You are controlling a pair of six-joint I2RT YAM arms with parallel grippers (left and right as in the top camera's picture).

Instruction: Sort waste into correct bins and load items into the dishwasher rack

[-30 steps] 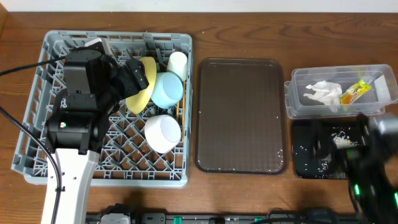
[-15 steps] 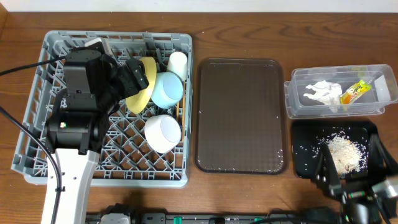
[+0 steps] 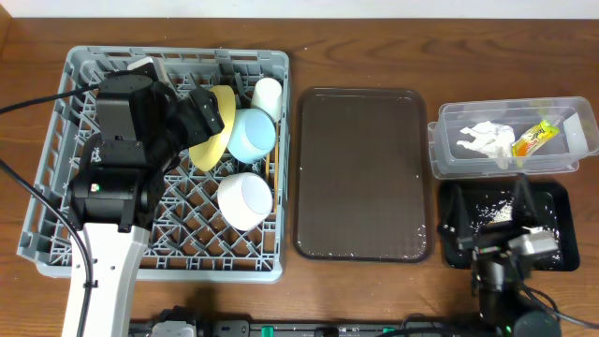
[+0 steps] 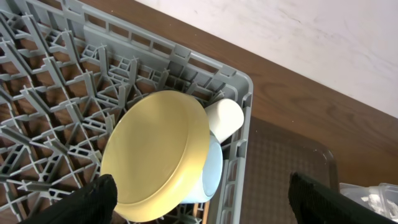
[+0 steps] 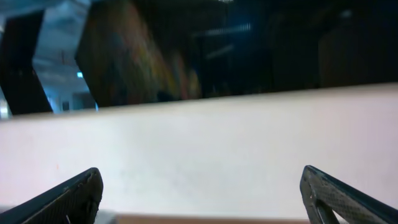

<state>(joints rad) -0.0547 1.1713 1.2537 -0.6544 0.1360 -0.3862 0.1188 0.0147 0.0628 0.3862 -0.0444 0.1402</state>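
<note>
The grey dishwasher rack [image 3: 56, 225] holds the yellow plate [image 3: 211, 140] on edge, the light blue bowl [image 3: 253, 136], the white bowl-like cup [image 3: 245, 199] and the small cream cup [image 3: 267, 94]. My left gripper [image 3: 201, 114] is open over the plate [image 4: 155, 149] and blue bowl [image 4: 211, 171], holding nothing [image 4: 199, 205]. The clear tub [image 3: 585, 154] holds the napkin [image 3: 485, 140] and snack wrapper [image 3: 535, 138]. The black bin [image 3: 562, 192] holds rice scraps [image 3: 487, 201]. My right gripper [image 3: 487, 215] is above the bin, open and empty, facing the wall [image 5: 202, 193].
The dark brown serving tray [image 3: 362, 173] lies between the rack and the bins. A chopstick [image 3: 270, 168] stands by the rack's right wall. The left arm's body covers the rack's left middle. The cream cup also shows in the left wrist view [image 4: 224, 118].
The right arm pulled back off the black bin to the front edge, then came forward over the bin's front with the gripper tilted up. The left arm has not moved.
</note>
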